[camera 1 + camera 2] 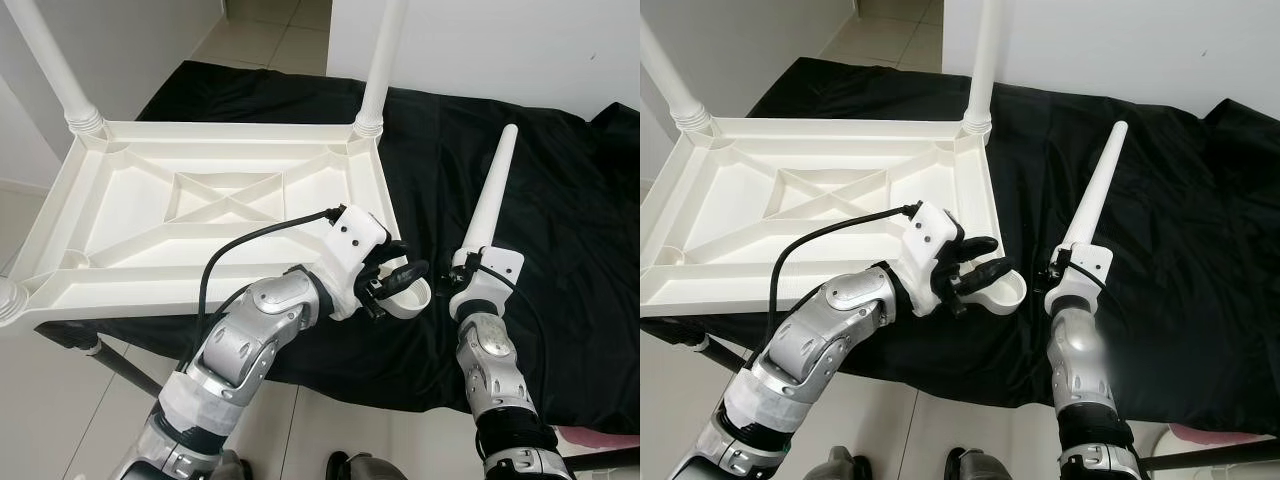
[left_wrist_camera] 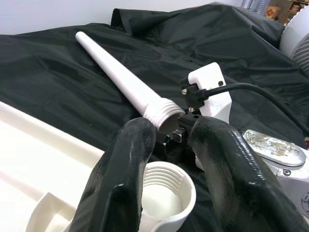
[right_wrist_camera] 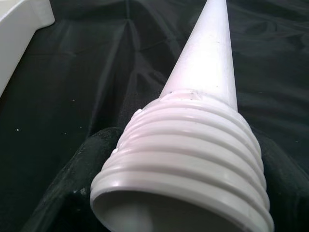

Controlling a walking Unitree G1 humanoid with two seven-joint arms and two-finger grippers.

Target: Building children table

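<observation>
**Fourth leg in hand, near-right socket steadied**

The table top (image 1: 200, 215) lies upside down, partly on a black cloth (image 1: 560, 200), with legs already standing in its two far corners: far-left leg (image 1: 55, 65) and far-right leg (image 1: 385, 60). A third leg looks fitted at the near-left corner, at the picture's edge.

The left gripper (image 1: 975, 272) sits at the near-right corner, its fingers narrowly spread around the open threaded socket (image 1: 1002, 290). Judged purpose: bracing the corner so the socket stays put while a leg is screwed in. Actual contact with the rim cannot be told.

The right gripper (image 1: 470, 272) is closed on the loose leg (image 1: 490, 195) near its thick end, tapered tip pointing to the far side, just right of the socket. The leg is not yet over the socket; it has to be turned threaded end down before entry.

The left wrist view alone shows the grooves inside the socket (image 2: 166, 193) and the leg's threaded end (image 2: 161, 112) close beyond it. The right wrist view alone shows the thread ridges (image 3: 188, 150) with small burrs.
</observation>
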